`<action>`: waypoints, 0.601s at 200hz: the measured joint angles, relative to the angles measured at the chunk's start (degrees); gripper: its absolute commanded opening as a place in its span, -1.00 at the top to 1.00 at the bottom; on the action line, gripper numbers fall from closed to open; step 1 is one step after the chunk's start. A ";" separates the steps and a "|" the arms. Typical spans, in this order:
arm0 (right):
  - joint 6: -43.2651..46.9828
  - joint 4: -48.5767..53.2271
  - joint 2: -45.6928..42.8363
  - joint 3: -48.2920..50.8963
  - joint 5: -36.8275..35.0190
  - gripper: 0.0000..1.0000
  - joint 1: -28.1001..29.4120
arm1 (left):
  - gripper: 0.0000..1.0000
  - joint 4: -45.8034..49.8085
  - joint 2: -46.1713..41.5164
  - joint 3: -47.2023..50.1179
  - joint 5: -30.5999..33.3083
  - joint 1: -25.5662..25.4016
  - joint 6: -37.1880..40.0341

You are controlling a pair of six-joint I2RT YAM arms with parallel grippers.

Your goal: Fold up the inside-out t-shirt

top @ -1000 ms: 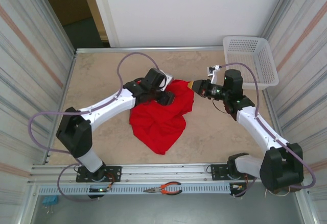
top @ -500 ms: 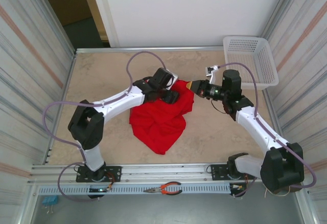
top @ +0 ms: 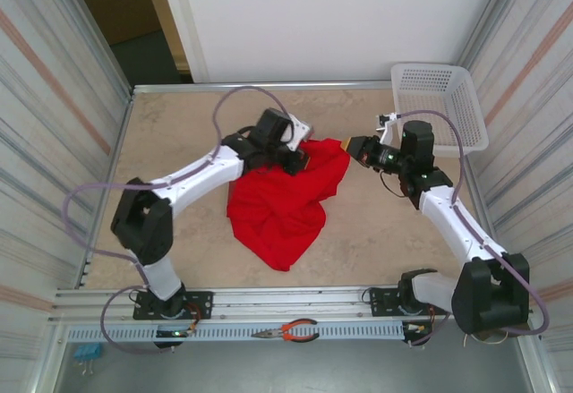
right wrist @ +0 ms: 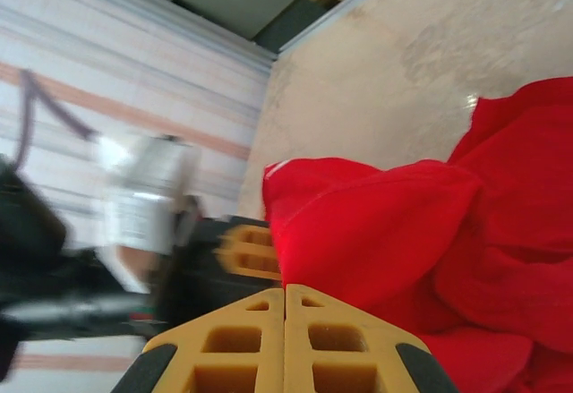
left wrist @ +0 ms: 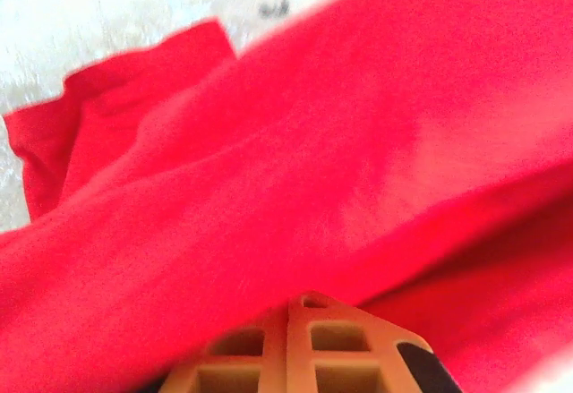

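Left gripper (top: 302,162), right gripper (top: 348,146) tight on red t-shirt (top: 277,209)

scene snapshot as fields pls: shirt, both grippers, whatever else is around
t-shirt: red, crumpled heap mid table, not yet folded
left gripper: shut on the t-shirt's far edge
right gripper: shut on the t-shirt's far right corner, cloth drawn toward it
basket: white mesh, far right corner
pliers: orange-handled, at the near edge in front of the table
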State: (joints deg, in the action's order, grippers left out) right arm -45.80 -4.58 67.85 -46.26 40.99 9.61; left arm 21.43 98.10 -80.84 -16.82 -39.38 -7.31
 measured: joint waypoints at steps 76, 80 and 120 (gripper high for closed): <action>3.96 3.34 15.23 -1.01 -6.84 1.00 0.00 | 0.83 -9.68 -12.48 1.68 -18.45 7.06 -11.85; 3.98 3.32 14.95 -1.01 -6.78 1.00 0.00 | 0.73 -9.42 -12.31 1.86 -18.23 7.02 -11.82; 4.76 3.72 8.70 -1.01 -5.53 1.00 0.35 | -0.13 -3.41 -7.76 2.71 -6.32 3.89 -9.18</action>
State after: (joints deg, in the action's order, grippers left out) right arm -41.04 -0.86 76.55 -47.27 35.46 9.96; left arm 18.02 90.35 -78.13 -23.14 -35.48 -16.49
